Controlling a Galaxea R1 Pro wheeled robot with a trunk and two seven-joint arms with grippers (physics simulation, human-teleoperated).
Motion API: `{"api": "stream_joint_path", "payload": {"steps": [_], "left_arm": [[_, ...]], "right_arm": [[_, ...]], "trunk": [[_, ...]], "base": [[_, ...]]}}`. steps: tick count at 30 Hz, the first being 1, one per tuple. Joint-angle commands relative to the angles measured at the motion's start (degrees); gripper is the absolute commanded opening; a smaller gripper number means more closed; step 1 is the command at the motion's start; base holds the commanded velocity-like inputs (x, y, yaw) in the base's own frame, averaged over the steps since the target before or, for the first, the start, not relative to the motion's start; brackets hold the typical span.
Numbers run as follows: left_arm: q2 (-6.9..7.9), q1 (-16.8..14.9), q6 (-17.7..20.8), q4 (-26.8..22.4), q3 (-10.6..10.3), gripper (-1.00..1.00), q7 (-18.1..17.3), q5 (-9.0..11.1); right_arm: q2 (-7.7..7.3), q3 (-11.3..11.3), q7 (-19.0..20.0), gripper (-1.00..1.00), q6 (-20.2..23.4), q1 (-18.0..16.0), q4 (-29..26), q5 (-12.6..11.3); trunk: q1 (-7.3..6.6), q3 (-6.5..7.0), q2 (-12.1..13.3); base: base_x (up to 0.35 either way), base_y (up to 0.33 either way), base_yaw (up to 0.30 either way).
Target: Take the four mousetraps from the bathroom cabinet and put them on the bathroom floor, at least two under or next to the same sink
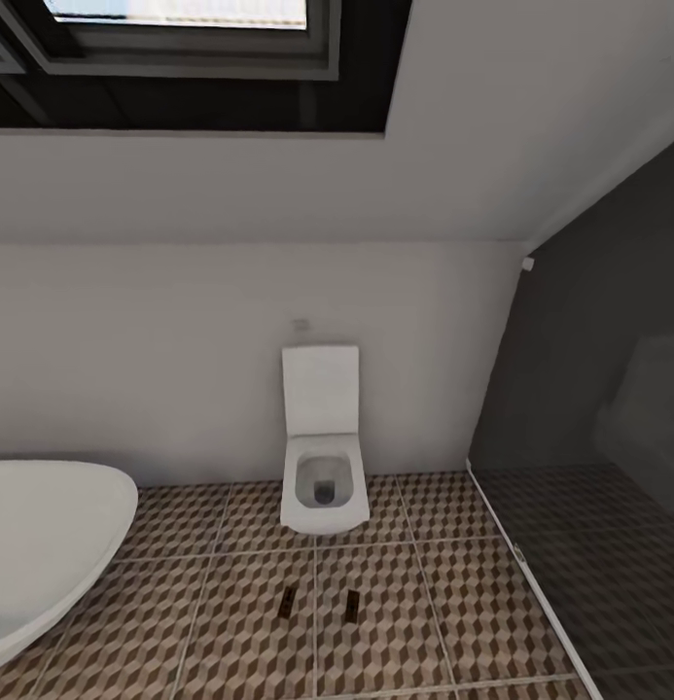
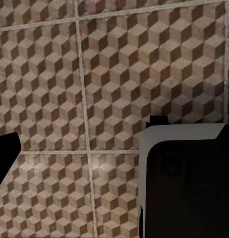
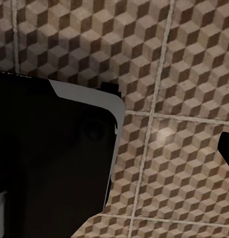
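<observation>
Matt cube-patterned tiles with pale grout on the bathroom floor [image 1: 230, 622]; smooth glossy white ceramic toilet [image 1: 323, 476] and bathtub [image 1: 45, 544]; dark glass shower screen [image 1: 589, 486].

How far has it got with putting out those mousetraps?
Looks done: two small dark-and-tan pieces, likely mousetraps, lie side by side but apart on the bathroom floor, in front of the toilet. In hand: apparently nothing, since both wrist views look down on bare tiles. Left, as far as I can judge: two more traps, and these two lie by a toilet, not a sink.
</observation>
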Motion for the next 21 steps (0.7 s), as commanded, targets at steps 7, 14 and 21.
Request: {"api": "stream_joint_path", "payload": {"steps": [7, 14, 21], "left_arm": [[-0.04, -0.1, -0.4, 0.2, -0.5, 1.00, 0.0, 0.4], [-0.04, -0.1, -0.4, 0.2, -0.5, 1.00, 0.0, 0.4], [-0.04, -0.1, -0.4, 0.2, -0.5, 1.00, 0.0, 0.4]], "right_arm": [[-0.03, 0.5, 0.2, 1.00, 0.3, 0.0, -0.1, -0.5], [0.19, 0.4, 0.2, 1.00, 0.3, 0.0, -0.1, -0.5], [0.31, 0.4, 0.2, 1.00, 0.3, 0.0, -0.1, -0.5]], "trunk": [[0.04, 0.53, -0.1], [0.04, 1.17, -0.1], [0.04, 1.82, -0.1]], "base": [[0.000, 0.000, 0.000], [0.000, 0.000, 0.000], [0.000, 0.000, 0.000]]}}
